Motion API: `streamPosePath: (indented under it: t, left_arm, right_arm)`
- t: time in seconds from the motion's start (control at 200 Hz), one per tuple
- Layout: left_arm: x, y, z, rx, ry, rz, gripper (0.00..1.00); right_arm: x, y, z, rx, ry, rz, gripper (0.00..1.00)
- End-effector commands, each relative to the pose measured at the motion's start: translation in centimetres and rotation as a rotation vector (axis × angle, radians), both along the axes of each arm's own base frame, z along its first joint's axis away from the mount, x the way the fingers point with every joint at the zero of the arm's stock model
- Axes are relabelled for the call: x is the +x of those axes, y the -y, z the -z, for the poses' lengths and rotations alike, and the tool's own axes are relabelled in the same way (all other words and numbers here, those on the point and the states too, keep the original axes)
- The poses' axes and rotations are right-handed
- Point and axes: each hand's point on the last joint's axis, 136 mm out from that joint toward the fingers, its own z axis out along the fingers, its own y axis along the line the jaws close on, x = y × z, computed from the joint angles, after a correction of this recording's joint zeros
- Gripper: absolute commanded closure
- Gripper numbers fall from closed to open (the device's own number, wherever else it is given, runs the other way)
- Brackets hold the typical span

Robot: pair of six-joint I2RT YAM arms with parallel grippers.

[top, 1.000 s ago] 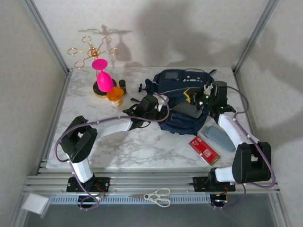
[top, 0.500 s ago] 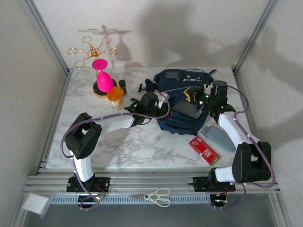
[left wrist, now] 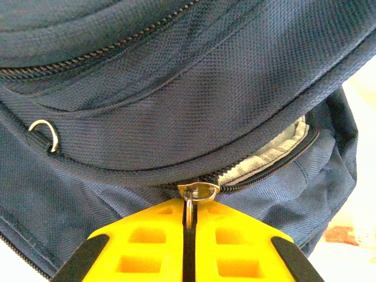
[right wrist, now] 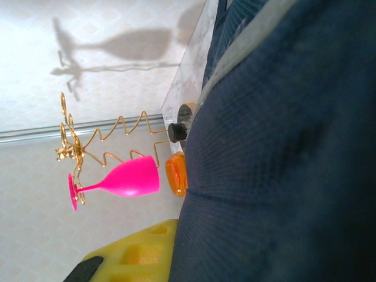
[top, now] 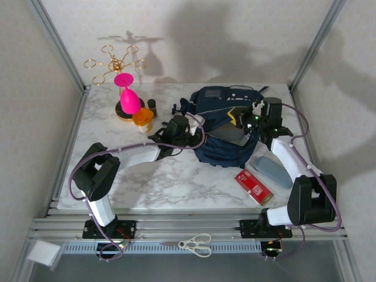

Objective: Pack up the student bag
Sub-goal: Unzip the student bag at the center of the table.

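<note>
Student bag [top: 226, 126] sat on the marble table [top: 176, 176], toward the far right. Left end effector [left wrist: 189, 214] was pinched tight on its zipper pull [left wrist: 198, 191] (pocket gaping a bit beside it). Right end effector [top: 251, 120] was clamped on fabric at the rim of the bag's opening.

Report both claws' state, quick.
Left claw: closed on the student bag zip pull.
Right claw: closed, apparently pinching the student bag's fabric.

You have the student bag [top: 218, 154] lying slumped on the table [top: 164, 176], toward two o'clock from its middle: navy fabric, a grey patch [top: 212, 93] at its far end. Its zip [left wrist: 200, 190] stands partly open, pale lining [left wrist: 276, 150] showing.
</note>
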Motion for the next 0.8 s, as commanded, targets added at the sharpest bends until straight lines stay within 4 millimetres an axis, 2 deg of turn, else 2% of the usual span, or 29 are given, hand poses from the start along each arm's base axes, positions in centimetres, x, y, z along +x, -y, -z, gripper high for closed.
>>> streamPosePath:
  t: [0.0,0.06,0.21,0.285,0.546,0.716,0.796]
  left_arm:
    - [-0.2,-1.6,-0.9,-0.009,-0.012,-0.019,0.96]
    - [-0.7,-1.6,-1.2,-0.029,-0.013,-0.003,0.93]
    - [-1.7,-0.7,-0.8,-0.041,-0.039,0.082,0.76]
    - [-2.1,-0.3,-1.0,-0.052,-0.039,0.116,0.72]
    - [-2.6,-0.9,-0.2,-0.004,-0.048,0.124,0.91]
    - [-1.9,-1.9,-0.3,0.004,-0.031,0.072,0.96]
    - [-1.7,-1.7,-0.2,0.006,-0.032,0.077,0.97]
  right_arm:
    - [0.2,-0.9,-4.9,0.016,0.166,-0.082,1.00]
    - [0.2,-0.8,-4.7,0.015,0.160,-0.078,1.00]
    - [0.2,-1.4,-4.5,0.021,0.156,-0.089,1.00]
    - [0.2,-1.5,-4.4,0.023,0.156,-0.091,1.00]
    - [0.5,-1.5,-4.4,0.012,0.154,-0.090,1.00]
    - [0.6,-1.5,-4.3,0.017,0.152,-0.092,1.00]
    - [0.6,-1.5,-4.4,0.017,0.156,-0.090,1.00]
